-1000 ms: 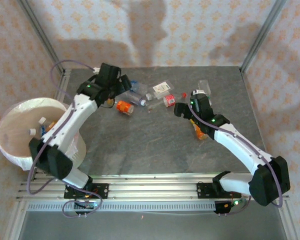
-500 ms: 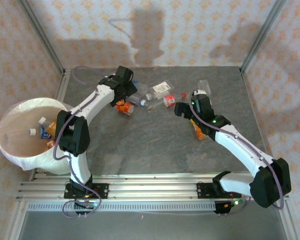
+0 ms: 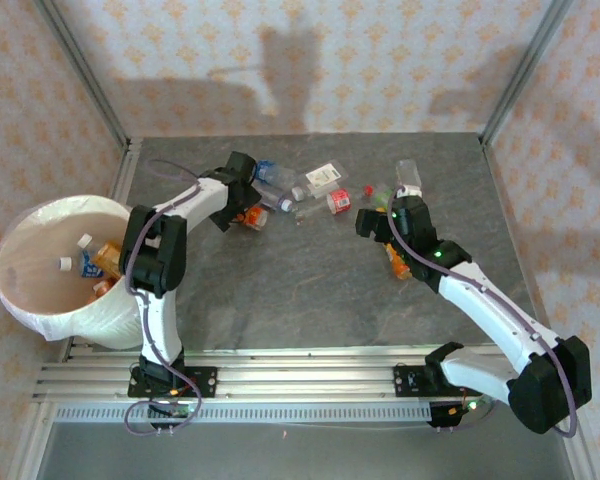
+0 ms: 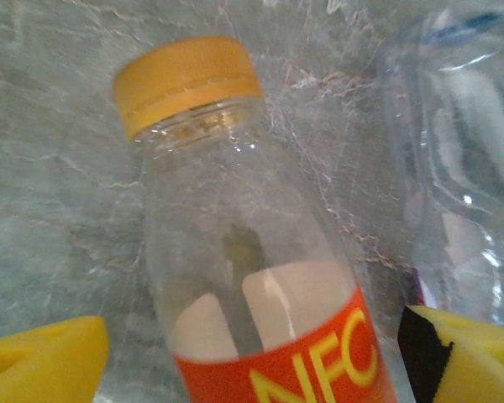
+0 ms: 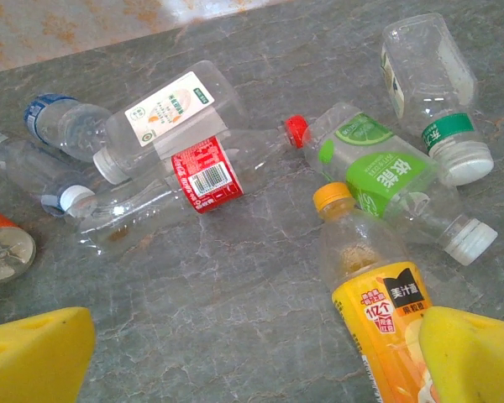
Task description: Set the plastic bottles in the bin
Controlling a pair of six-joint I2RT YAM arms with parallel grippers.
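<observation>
- The bin (image 3: pixel 18 300): a large white lined basket standing off the left edge of the table (image 3: pixel 280 300). A few bottles lie inside it (an orange-labelled bottle (image 3: pixel 105 260) and two white caps can be made out).
- Left gripper (image 4: pixel 252 357): jaws spread, one yellow pad on each side of the NFC bottle (image 4: pixel 260 277). One pad is clear of the plastic. The other sits just beside it, and whether it touches I cannot tell.
- NFC bottle: clear, with an orange cap and an orange label, lying flat on the table. It is the loose bottle nearest the bin.
- Crumpled clear bottle (image 4: pixel 462 168): lying alongside the NFC bottle.
- Right gripper (image 5: pixel 252 357): jaws wide apart and gripping nothing, held well above the table, well apart from the bin.
- Yellow-capped bottle (image 5: pixel 378 294): orange-yellow label, lying flat just inside one of the right gripper's fingers.
- Loose pile, all on their sides and farther from the bin than the NFC bottle:
  - the green-labelled bottle (image 5: pixel 378 172)
  - the red-labelled bottle (image 5: pixel 203 172)
  - the white-labelled bottle (image 5: pixel 170 105)
  - the green-banded bottle (image 5: pixel 433 84)
  - the blue-capped bottle (image 5: pixel 59 124)
</observation>
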